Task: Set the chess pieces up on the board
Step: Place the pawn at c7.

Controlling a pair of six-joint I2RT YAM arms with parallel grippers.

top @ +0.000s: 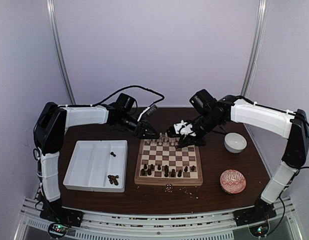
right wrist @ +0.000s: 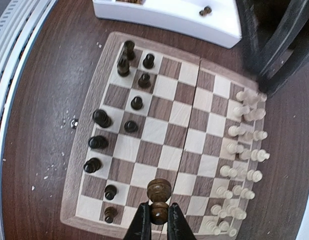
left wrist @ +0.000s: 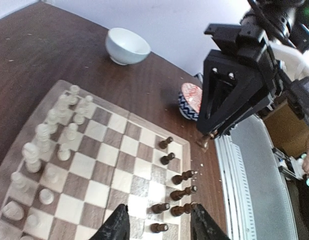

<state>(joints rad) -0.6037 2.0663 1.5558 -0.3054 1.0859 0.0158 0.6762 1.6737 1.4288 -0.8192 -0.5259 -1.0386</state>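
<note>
Top view: the board (top: 168,161) lies mid-table (top: 214,197), between a white tray (top: 89,165) toward the left edge and a white bowl (top: 235,142) and patterned bowl (top: 233,181) toward the right edge. Cream pieces (top: 162,142) fill its far rows and dark pieces (top: 164,171) stand along its near rows; a few more dark ones lie in the tray. The left gripper (top: 148,134) hovers at the board's far left corner, the right gripper (top: 183,142) over its far edge. Neither grip can be made out from here.

Left wrist view: the left gripper (left wrist: 158,212) has its jaws apart and holds nothing. Several dark pieces on the board show between the fingers (left wrist: 116,227), touching neither. The cream pieces are blurred. The right gripper's black body blocks part of the table beyond the board.

Right wrist view: the right gripper (right wrist: 159,212) is pinched tight on a held dark piece (right wrist: 159,192), its round head between the fingertips and its wider base beyond them. It hangs over the squares by the board's right edge. A black arm covers the board's far left corner, and the frame cuts off the squares under the fingers.
</note>
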